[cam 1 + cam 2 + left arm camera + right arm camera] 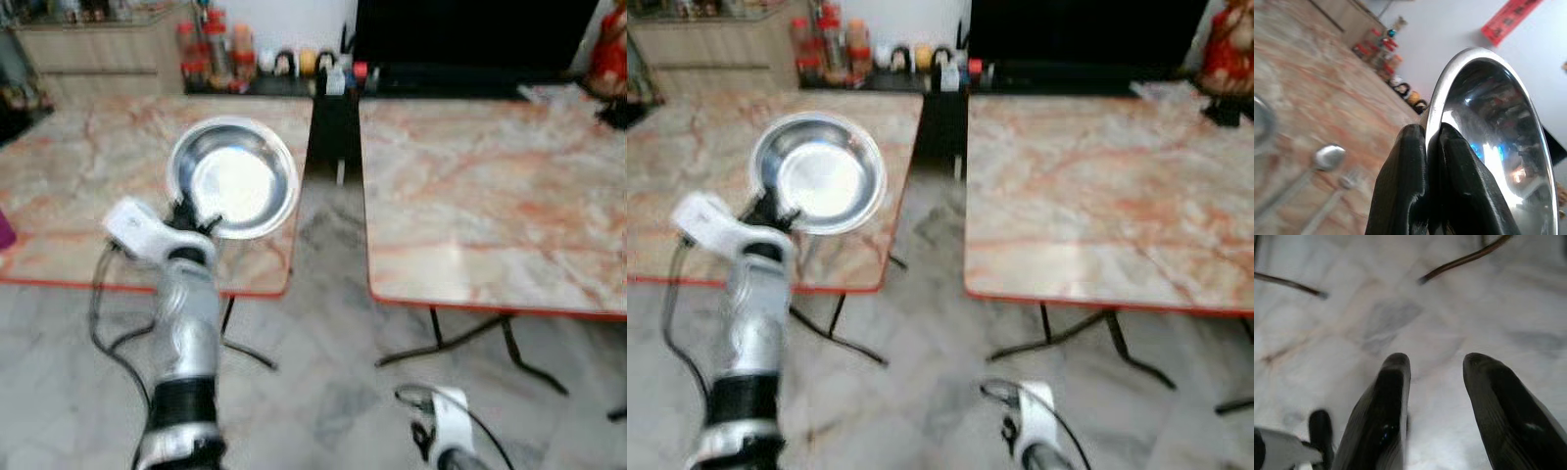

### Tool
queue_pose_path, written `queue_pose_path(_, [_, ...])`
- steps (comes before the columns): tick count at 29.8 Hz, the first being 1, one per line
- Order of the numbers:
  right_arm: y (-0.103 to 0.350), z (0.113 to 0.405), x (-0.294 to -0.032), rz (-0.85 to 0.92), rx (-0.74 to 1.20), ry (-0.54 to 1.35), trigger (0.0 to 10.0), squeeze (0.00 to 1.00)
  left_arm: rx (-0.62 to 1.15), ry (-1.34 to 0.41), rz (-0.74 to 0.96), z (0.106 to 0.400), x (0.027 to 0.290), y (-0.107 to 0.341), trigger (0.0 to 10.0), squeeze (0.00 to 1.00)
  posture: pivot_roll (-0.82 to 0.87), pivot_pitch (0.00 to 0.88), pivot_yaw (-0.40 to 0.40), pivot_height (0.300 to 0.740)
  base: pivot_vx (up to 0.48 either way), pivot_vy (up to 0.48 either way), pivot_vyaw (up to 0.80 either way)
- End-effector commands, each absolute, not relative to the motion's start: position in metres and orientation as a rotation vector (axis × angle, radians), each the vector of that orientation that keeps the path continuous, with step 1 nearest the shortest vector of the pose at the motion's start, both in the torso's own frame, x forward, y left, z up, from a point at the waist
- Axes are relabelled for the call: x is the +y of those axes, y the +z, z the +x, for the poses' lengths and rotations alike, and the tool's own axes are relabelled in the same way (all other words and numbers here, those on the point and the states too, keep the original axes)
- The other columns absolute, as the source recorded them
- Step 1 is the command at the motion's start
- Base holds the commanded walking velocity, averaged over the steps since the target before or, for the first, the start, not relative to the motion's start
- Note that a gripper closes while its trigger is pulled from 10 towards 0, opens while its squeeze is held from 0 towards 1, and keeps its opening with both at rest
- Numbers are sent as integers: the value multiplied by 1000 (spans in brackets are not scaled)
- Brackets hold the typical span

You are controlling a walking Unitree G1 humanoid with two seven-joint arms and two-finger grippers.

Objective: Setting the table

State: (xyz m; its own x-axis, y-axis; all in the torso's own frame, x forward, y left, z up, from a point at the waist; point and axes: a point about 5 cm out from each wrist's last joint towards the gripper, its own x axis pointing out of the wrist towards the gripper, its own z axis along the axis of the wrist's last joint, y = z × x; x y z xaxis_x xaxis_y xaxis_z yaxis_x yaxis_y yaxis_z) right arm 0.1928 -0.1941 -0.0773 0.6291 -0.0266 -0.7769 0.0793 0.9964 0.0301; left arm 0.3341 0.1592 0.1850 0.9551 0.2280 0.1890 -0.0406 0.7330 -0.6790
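A shiny steel plate (pixel 235 178) hangs over the near right corner of the left marble table (pixel 88 166). My left gripper (pixel 196 217) is shut on the plate's near rim. In the left wrist view the two black fingers (pixel 1415 186) pinch the rim of the steel plate (pixel 1493 147). A spoon (pixel 1327 157) and a fork (pixel 1344 182) lie on the marble below, blurred. My right gripper (pixel 1432 367) hangs low over the floor, open with nothing between its fingers.
A second marble table (pixel 490 196) stands to the right, with a narrow gap (pixel 333 196) between the two. Bottles and jars (pixel 220 49) line the back counter. Folding table legs (pixel 490 343) cross the tiled floor.
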Motion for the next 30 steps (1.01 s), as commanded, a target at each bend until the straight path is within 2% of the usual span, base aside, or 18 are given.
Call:
queue_pose_path(1, [-75, 198, -188, 80, 872, -55, 10000, 0, -296, 180, -714, 332, 170, 189, 10000, 0, 40, 0, -21, 732, 0, -334, 0])
queue_pose_path(7, [-76, 197, -187, 82, 873, -54, 10000, 0, -278, 208, -641, 318, 180, 179, 10000, 0, 50, 0, -19, 732, 0, -334, 0])
queue_pose_path(13, [-78, 193, -187, 81, 882, -52, 10000, 0, -179, 287, -550, 284, 200, 144, 10000, 0, 57, 0, -13, 732, 0, -103, 0])
queue_pose_path(14, [-78, 192, -187, 84, 883, -56, 10000, 0, -135, 317, -509, 271, 207, 132, 10000, 0, 63, 0, -13, 732, 0, 0, 0])
queue_pose_path(15, [-78, 192, -187, 84, 883, -56, 10000, 0, -135, 317, -509, 271, 207, 132, 10000, 0, 63, 0, -13, 732, 0, 0, 0])
queue_pose_path(16, [-79, 191, -187, 83, 887, -57, 10000, 0, -72, 362, -471, 254, 219, 112, 10000, 0, 73, 0, -13, 732, 0, 0, 0])
queue_pose_path(18, [-79, 191, -187, 82, 888, -56, 10000, 0, -46, 379, -454, 247, 223, 104, 10000, 0, 75, 0, -13, 732, 0, 0, 0])
queue_pose_path(19, [-80, 190, -187, 81, 891, -51, 10000, 0, 78, 384, -400, 233, 230, 73, 10000, 0, 91, 0, -17, 732, 0, 0, 0])
queue_pose_path(21, [-80, 190, -185, 80, 895, -45, 10000, 0, 165, 386, -349, 224, 233, 51, 10000, 0, 91, 0, -17, 732, 0, 0, 0])
queue_pose_path(23, [-80, 190, -183, 78, 896, -36, 10000, 0, 300, 459, -388, 209, 241, 16, 10000, 0, 90, 0, -19, 732, 0, 0, 0])
queue_pose_path(30, [-78, 194, -181, 79, 886, -31, 10000, 0, 587, 509, -307, 182, 247, -43, 10000, 0, 64, 0, -15, 732, 0, 0, 0])
